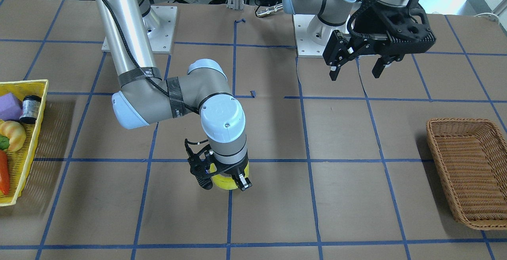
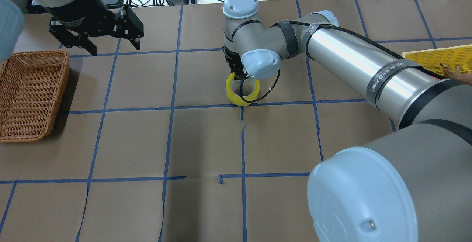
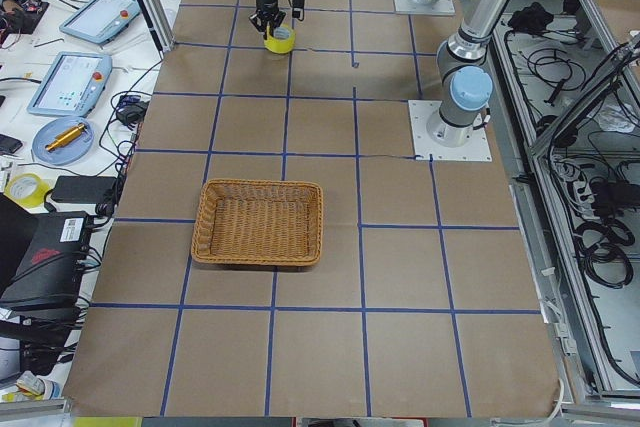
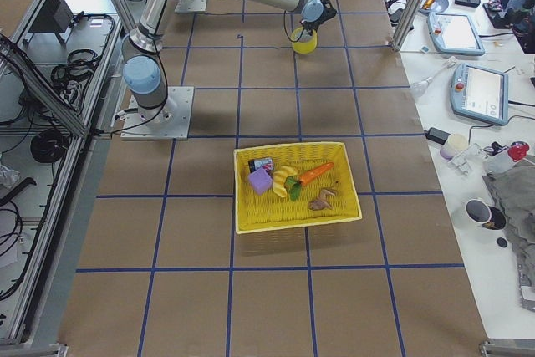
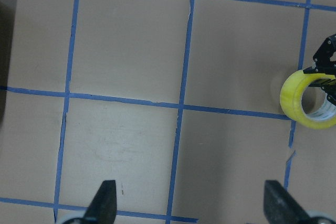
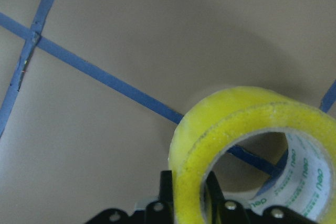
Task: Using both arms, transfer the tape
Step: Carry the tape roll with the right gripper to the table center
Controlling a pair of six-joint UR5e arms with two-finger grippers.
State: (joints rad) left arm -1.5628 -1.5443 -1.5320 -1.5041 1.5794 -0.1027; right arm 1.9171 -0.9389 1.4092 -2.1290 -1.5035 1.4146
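The yellow tape roll is held roughly flat just above or on the brown table, near a blue grid crossing. My right gripper points down and is shut on the roll's wall, one finger inside the core and one outside, as the right wrist view shows. It also shows from overhead under the right gripper. My left gripper is open and empty, held high above the table towards the wicker basket; the tape shows at the right edge of its wrist view.
A brown wicker basket stands on the robot's left side. A yellow basket on the right side holds a purple block, a black-capped jar, a croissant and a carrot. Blue tape lines grid the table.
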